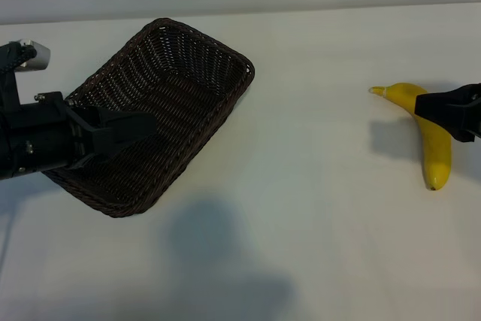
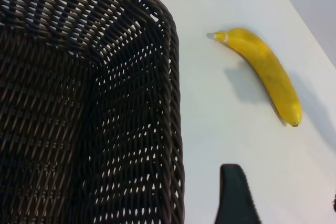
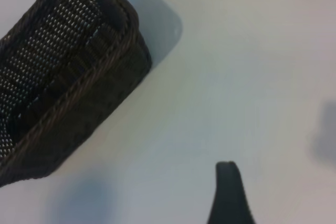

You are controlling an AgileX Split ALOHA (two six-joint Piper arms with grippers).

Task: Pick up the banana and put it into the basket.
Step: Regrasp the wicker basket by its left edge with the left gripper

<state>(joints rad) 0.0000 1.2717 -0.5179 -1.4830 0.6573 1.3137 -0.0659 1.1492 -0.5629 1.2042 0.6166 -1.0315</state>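
The left end effector [image 1: 139,127] is seen over the basket [image 1: 195,50], reaching in from that basket's near-left side with its jaws parted and nothing between them; one dark finger [image 2: 236,198] shows at the edge of the left wrist view, beside the basket's outer wall. The right end effector [image 1: 436,107] is found well away from the basket, at the far right of the exterior view, where it hangs across the middle of the banana [image 1: 434,157]. Its jaws stand apart; whether they touch the fruit cannot be told, and no grip on it is shown. In the right wrist view only one dark finger [image 3: 228,195] is visible.

The surface [image 1: 316,208] is pale and carries both things of the task. The basket, dark brown woven wicker with a braided rim and rounded corners, is set at a slant on it, at the left of the exterior view. Nothing is seen inside it but the weave.

The banana lies on the surface well to the right of the basket, outside it. It is bright yellow and gently curved, and its pointed stem tip is turned towards the basket.
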